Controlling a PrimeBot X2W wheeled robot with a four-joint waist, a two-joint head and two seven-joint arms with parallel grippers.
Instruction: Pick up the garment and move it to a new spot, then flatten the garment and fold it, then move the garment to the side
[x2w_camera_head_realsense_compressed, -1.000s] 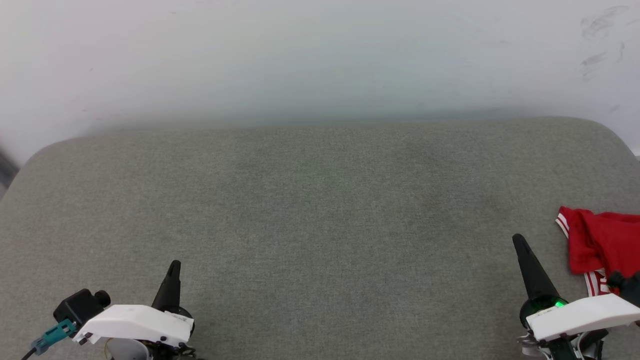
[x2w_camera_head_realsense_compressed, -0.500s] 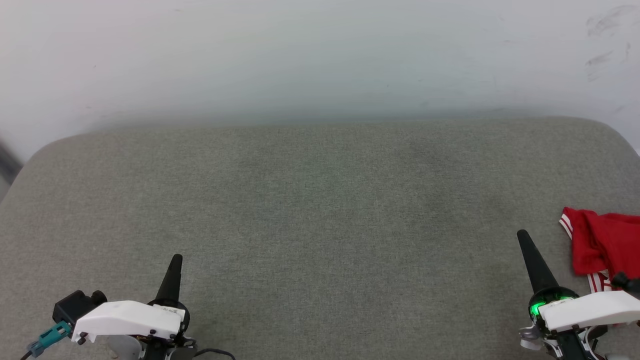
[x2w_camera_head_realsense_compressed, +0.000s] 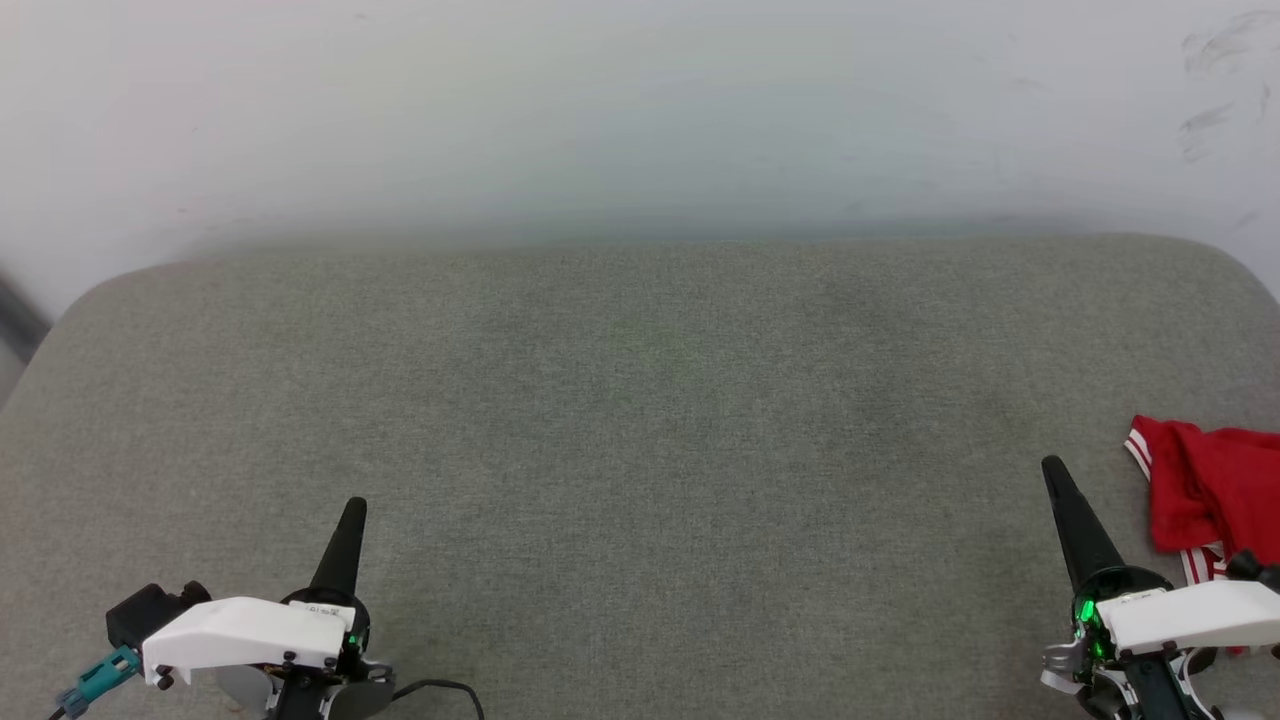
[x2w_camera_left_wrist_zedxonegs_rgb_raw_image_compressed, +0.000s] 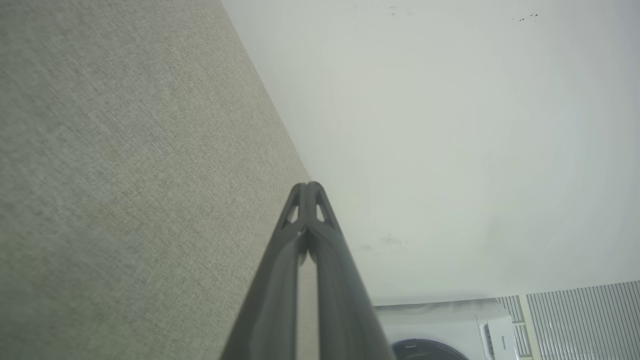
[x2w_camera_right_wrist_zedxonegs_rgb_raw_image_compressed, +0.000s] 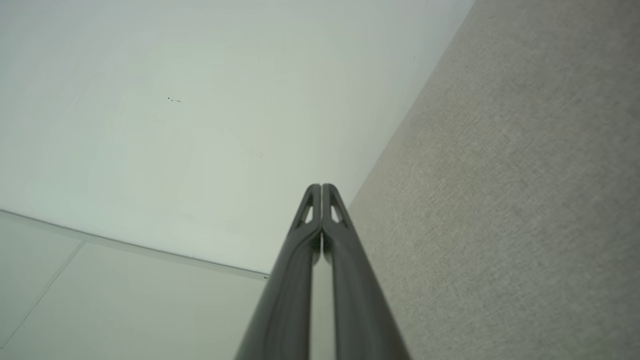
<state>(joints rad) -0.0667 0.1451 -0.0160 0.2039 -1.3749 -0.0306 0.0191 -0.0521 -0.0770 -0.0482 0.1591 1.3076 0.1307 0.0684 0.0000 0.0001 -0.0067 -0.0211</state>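
Head view: the garment (x2w_camera_head_realsense_compressed: 1210, 485) lies bunched — thin red cloth, white striped trim — at the right edge of the grey woven cushion (x2w_camera_head_realsense_compressed: 640, 420), just beside the right gripper (x2w_camera_head_realsense_compressed: 1052, 472); that fits either awaiting pickup or already set aside. Left wrist view: the left gripper (x2w_camera_left_wrist_zedxonegs_rgb_raw_image_compressed: 307, 189) has its long dark fingers pressed together, empty. Right wrist view: likewise, tips together on nothing.

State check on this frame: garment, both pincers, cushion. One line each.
garment, crumpled in a heap, not folded, lying on the cushion, cut off by the head view's right edge, not held.
left pincer, shut, holding nothing.
right pincer, shut, holding nothing, fingers just left of the garment and apart from it.
cushion, grey cloth, bears the garment at its right end.
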